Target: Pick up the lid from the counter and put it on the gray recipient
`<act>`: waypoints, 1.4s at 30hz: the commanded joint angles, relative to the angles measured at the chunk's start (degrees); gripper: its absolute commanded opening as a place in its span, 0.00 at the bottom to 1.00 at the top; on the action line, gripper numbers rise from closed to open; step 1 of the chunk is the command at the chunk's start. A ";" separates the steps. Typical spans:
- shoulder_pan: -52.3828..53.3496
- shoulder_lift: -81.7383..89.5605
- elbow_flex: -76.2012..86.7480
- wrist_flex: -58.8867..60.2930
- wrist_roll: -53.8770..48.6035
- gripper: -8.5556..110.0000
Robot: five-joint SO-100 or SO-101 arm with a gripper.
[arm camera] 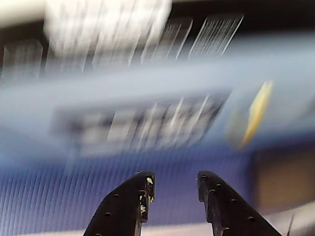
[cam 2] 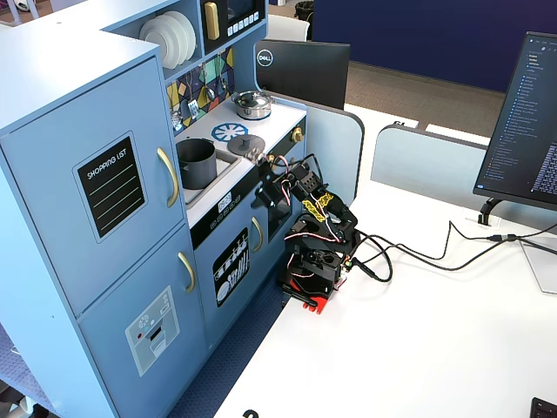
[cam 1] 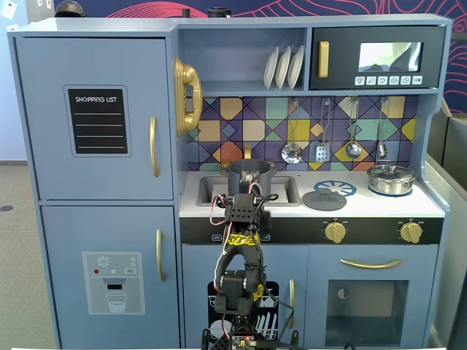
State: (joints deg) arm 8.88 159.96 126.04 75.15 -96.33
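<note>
Hand (arm camera: 174, 189) gapes partly open (blurred wrist view), fingers holding nothing.

Both fixed views bright & sharp, even daylight, soft shadows; glare on microwave window (cam 1: 390, 56). Wrist view heavily motion-blurred, bkgd smeared to streaks, washed-out white patch top left; only gripper (arm camera: 175, 184) fingers fairly crisp.

Counter (cam 1: 430, 206) clear beside lid (cam 1: 325, 200)

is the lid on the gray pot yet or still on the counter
On the counter. The lid lies flat beside the sink, apart from the open-topped gray pot.
</note>
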 commanded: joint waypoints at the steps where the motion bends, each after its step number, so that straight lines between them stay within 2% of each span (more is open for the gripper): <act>1: 5.45 -0.79 -6.59 -7.12 -1.67 0.07; 4: 10.46 -1.32 -7.91 -15.47 -2.72 0.07; 10: 18.98 -1.58 1.32 -44.12 6.06 0.07; 18: 23.03 -4.22 14.59 -65.39 4.92 0.07; 23: 23.03 -9.14 16.26 -73.56 4.75 0.08; 30: 24.52 -13.80 14.85 -77.26 5.19 0.24; 34: 25.40 -17.49 13.18 -78.22 5.89 0.29; 42: 26.19 -28.21 8.09 -85.43 5.36 0.30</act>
State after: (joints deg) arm 34.37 134.82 139.83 -6.77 -91.14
